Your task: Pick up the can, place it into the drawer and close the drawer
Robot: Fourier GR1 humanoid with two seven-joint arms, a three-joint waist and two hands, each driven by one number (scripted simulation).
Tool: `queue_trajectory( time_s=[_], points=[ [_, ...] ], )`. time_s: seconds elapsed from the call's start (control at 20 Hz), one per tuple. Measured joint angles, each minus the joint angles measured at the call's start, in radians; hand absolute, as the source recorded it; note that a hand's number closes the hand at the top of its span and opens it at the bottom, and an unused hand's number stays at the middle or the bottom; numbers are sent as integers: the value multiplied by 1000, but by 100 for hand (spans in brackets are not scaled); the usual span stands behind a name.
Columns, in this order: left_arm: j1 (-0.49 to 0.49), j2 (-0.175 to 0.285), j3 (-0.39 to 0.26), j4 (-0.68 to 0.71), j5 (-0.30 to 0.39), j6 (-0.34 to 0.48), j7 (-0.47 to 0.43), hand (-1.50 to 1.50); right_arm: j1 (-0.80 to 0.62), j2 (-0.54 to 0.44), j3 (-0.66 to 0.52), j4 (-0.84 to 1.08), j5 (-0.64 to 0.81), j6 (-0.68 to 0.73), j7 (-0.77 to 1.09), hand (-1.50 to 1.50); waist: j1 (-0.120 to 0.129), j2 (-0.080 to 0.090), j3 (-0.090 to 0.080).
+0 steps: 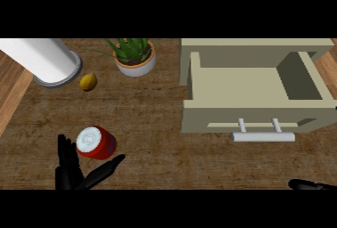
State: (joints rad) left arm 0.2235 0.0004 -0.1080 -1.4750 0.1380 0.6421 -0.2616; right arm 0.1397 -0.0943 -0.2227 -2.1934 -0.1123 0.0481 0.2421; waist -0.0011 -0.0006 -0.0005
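A red can [96, 143] with a white top stands upright on the brown counter at the lower left. My left hand [74, 171] is just below and beside it, fingers straight and close together, thumb pointing up to the right of the can; it does not hold the can. The beige drawer [253, 84] stands pulled out at the upper right, its inside bare, with a pale bar handle [263, 136] on its front. Only the fingertips of my right hand [310, 184] show at the lower right edge.
A white cylinder [41, 60] stands at the upper left. Beside it sits a small yellow lemon [88, 82]. A potted green plant [135, 55] stands at the top middle, left of the drawer. Wooden floor shows past the counter's left edge.
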Motion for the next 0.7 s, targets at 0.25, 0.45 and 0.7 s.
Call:
queue_trajectory(
  time_s=[0.25, 0.45, 0.7],
  points=[
    [-60, 2, 56, 136, 54, -40, -77, -150, 28, 4, -25, -7, -13, 25, -16, -150, -1, 0, 0],
    [-108, 1, 104, 268, 119, -74, -175, -150, 39, -4, -48, -30, -31, 45, -1, -150, -2, 0, 0],
    [-155, 6, 153, 366, 156, -105, -229, -150, 20, -2, -64, -15, -30, 55, 2, -150, -1, 0, 0]
  ],
)
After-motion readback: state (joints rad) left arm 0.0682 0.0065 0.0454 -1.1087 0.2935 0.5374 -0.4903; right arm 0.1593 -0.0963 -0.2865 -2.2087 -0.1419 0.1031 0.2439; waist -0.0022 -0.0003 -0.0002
